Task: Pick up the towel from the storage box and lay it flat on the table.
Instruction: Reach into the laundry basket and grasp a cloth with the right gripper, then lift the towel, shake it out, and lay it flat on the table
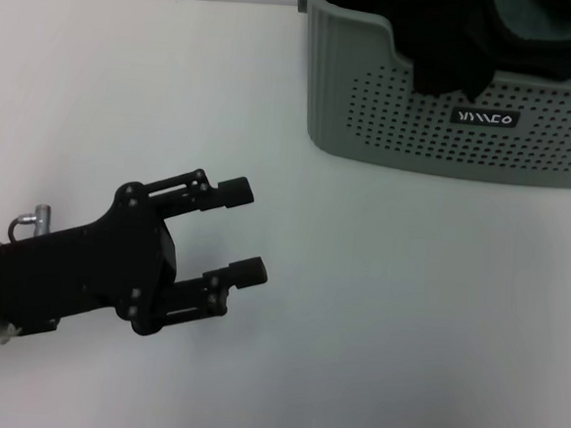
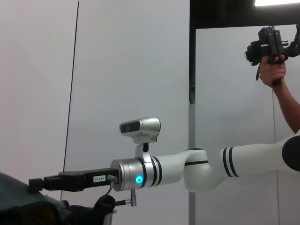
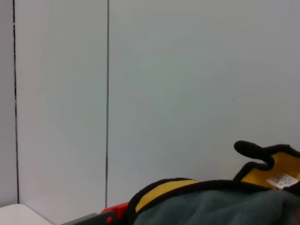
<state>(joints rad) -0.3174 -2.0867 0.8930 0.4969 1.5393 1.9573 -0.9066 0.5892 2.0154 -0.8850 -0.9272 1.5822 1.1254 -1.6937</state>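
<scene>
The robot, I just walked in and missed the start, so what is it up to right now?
It is set to take the towel out of the box on the table. The left tool hovers open above the table, away from the box. The right tool reaches over the cloth in the box. Nothing lies flat on the table yet.
</scene>
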